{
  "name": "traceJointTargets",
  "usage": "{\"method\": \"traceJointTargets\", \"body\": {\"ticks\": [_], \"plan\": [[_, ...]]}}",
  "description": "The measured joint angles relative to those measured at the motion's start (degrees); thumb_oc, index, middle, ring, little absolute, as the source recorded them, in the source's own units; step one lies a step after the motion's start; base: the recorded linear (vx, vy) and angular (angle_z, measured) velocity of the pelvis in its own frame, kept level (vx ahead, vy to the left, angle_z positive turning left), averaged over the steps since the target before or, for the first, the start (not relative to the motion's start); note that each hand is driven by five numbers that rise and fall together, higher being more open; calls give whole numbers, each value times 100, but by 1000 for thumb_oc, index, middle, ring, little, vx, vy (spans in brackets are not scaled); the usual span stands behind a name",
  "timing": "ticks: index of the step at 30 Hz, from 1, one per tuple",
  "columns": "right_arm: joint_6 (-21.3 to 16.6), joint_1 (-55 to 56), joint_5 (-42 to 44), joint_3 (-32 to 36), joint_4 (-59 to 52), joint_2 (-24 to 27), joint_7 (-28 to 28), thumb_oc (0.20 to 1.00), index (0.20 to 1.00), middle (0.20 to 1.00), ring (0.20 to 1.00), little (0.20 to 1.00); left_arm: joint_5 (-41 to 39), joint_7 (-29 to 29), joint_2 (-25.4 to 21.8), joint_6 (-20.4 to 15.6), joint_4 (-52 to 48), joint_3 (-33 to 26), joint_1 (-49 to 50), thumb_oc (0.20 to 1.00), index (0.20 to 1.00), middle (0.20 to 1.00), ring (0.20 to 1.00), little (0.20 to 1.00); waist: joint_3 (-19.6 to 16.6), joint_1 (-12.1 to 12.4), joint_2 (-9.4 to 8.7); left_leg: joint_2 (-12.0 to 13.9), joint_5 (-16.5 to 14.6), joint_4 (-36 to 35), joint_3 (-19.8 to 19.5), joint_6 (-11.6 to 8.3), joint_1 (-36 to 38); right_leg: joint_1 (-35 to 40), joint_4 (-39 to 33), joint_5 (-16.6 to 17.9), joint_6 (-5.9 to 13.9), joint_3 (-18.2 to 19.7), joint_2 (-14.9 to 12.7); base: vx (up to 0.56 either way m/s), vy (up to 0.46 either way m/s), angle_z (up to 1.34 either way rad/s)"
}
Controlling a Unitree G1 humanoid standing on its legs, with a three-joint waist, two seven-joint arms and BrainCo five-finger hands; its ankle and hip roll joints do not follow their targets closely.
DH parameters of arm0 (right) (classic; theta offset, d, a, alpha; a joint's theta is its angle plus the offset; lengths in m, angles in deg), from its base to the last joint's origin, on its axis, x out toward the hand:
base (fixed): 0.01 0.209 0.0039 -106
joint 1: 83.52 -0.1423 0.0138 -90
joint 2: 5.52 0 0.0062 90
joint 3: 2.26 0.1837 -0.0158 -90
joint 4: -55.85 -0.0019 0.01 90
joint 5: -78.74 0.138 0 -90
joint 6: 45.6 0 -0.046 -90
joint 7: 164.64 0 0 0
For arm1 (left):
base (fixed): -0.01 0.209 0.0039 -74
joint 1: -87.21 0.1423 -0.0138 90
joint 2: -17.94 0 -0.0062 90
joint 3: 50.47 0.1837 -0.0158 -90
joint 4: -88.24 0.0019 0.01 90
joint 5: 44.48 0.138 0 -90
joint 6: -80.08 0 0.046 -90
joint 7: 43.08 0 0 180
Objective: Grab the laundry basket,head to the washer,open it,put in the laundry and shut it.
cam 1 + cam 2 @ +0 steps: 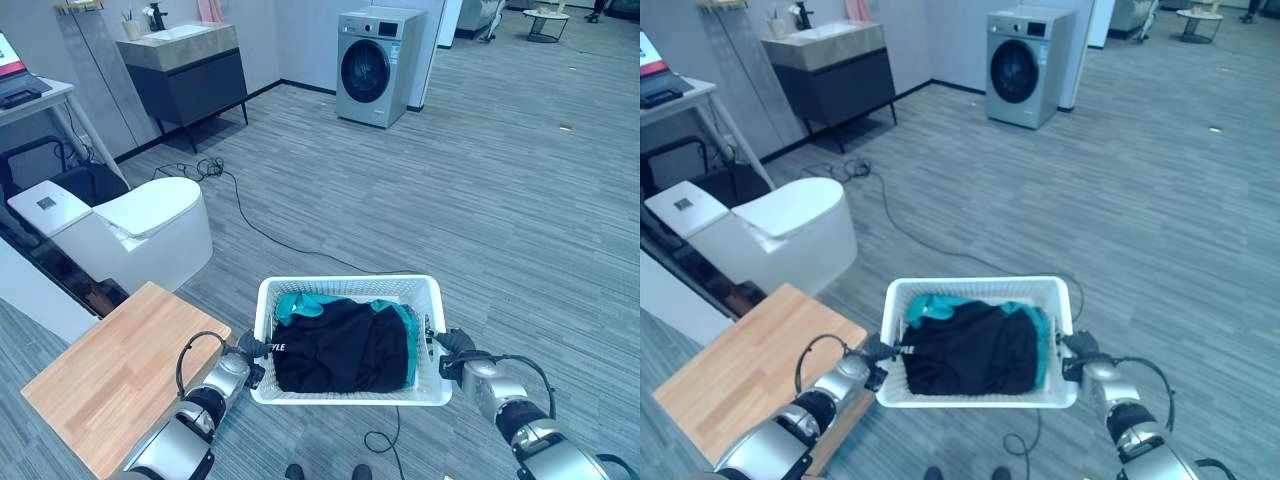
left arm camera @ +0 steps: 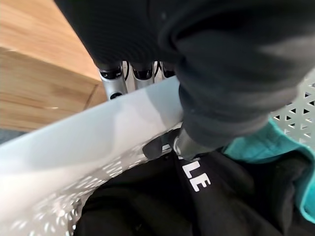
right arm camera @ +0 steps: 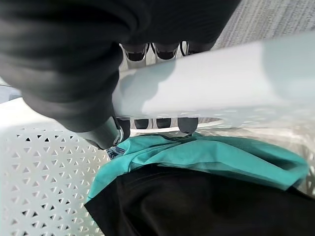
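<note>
I carry a white perforated laundry basket [image 1: 350, 286] low in front of me, above the grey floor. It holds a black garment [image 1: 340, 345] over a teal one [image 1: 300, 303]. My left hand [image 1: 250, 349] is curled round the basket's left rim [image 2: 98, 128], thumb inside and fingers under the edge. My right hand [image 1: 452, 352] grips the right rim [image 3: 206, 78] the same way, dark fingertips [image 3: 162, 122] showing below it. The silver washer [image 1: 376, 66] stands far ahead by the back wall, its round door closed.
A wooden table [image 1: 115, 375] sits close at my left. Beyond it stand a white toilet [image 1: 130, 235] and a dark vanity with a sink [image 1: 185, 70]. A black cable [image 1: 250, 220] trails over the floor toward the basket. Open floor leads to the washer.
</note>
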Motion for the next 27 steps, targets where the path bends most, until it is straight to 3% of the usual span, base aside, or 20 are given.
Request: {"method": "traceJointTargets", "body": {"ticks": [17, 23, 27], "plan": [[60, -418, 103, -82, 162, 137, 124, 200, 200, 200, 200, 200, -964, -146, 59, 61, -37, -25, -22, 200, 200, 200, 200, 200, -2, -33, 2, 4, -7, -52, 45, 3, 19, -24, -19, -46, 69, 45, 10, 7, 5, -1], [42, -558, 209, -59, -25, 205, 119, 200, 200, 200, 200, 200, -1770, -288, -102, 54, -322, -95, -110, 200, 200, 200, 200, 200, 8, -50, 8, -3, -16, -110, 120, 15, 34, -65, -20, -54, 80, 96, 3, 48, 39, -6], [41, -546, 201, -59, -35, 148, 119, 200, 200, 200, 200, 200, -1790, -288, -163, 55, -321, -90, -109, 200, 200, 200, 200, 200, 24, -51, 15, -10, -21, -117, 142, 23, 46, -67, -20, -54, 80, 135, 1, 38, 33, -3]]}}
